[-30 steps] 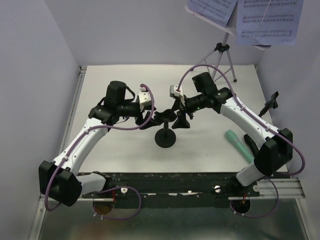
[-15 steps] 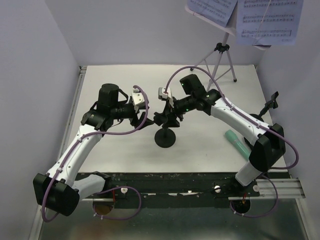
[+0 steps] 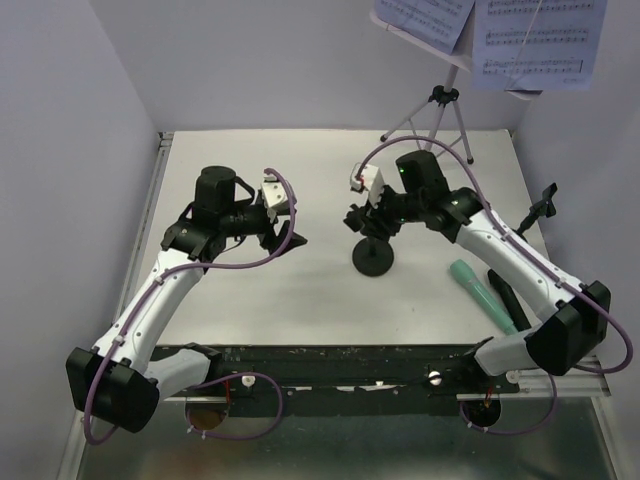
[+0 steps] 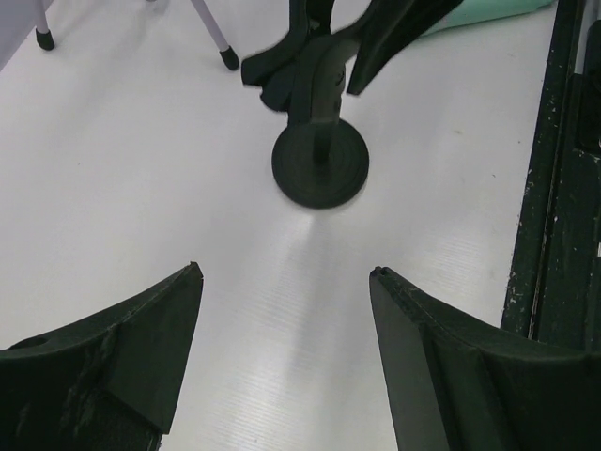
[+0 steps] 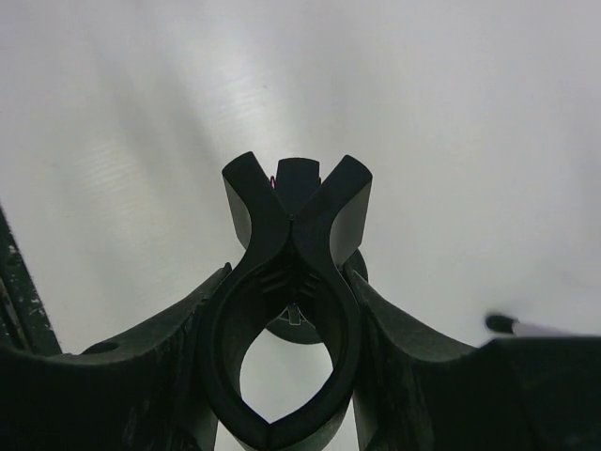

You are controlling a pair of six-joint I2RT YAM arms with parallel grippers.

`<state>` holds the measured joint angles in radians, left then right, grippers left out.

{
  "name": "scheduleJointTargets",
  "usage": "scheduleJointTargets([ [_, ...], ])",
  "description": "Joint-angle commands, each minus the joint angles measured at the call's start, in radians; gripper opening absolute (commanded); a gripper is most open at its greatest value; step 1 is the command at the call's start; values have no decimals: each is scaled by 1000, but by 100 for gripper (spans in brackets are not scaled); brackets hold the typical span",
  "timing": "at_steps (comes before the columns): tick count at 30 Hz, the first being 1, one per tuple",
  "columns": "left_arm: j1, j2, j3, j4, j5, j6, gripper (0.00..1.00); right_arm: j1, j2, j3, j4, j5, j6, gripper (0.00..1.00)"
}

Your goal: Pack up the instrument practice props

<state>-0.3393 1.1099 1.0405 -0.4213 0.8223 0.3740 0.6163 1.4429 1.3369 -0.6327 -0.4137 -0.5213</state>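
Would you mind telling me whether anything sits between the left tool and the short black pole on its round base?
Nothing visible does. Only bare table lies between the open left tool and the black pole. The right tool, though, is clamped on the clip at its top.

My workspace. A white matte surface [image 3: 240,300], softly and evenly lit, is enclosed by pale lilac walls: left wall [image 3: 60,150], back wall [image 3: 250,60], right wall [image 3: 590,150]. A scuffed black rail [image 3: 340,365] borders its near edge, with a grey metal sheet [image 3: 400,450] below.
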Motion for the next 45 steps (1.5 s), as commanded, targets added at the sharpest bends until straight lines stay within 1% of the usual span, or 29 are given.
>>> scheduleJointTargets([
  [1,6,21,9,45,-6,-20,82,-124,-81,-42,-12,193,72,4],
  [9,8,33,7,64,3,-33,82,-478,-99,-71,-36,233,175,4],
  [13,6,33,1,69,9,-41,82,-596,-93,-61,-38,245,182,4],
  [17,6,36,0,72,12,-43,82,-656,-82,-50,-41,257,182,4],
  [24,6,41,12,82,14,-53,82,-751,-53,-54,-42,269,228,4],
  [31,6,44,6,81,24,-60,82,-785,-65,-67,-41,273,228,4],
  [32,6,47,6,88,24,-64,82,-787,-67,-74,-41,276,225,9],
  [33,6,50,7,93,24,-69,82,-788,-70,-79,-41,273,227,18],
  [34,6,54,13,95,24,-69,82,-788,-72,-82,-44,271,222,31],
  [37,6,62,24,92,26,-70,82,-790,-85,-79,-58,241,213,66],
  [38,6,62,27,90,25,-70,82,-790,-91,-74,-62,234,202,76],
  [40,5,68,30,88,18,-75,82,-790,-110,-62,-70,254,214,91],
  [42,5,74,32,92,20,-76,82,-790,-119,-33,-100,250,216,99],
  [45,3,85,41,93,24,-80,82,-790,-147,1,-140,207,207,99],
])
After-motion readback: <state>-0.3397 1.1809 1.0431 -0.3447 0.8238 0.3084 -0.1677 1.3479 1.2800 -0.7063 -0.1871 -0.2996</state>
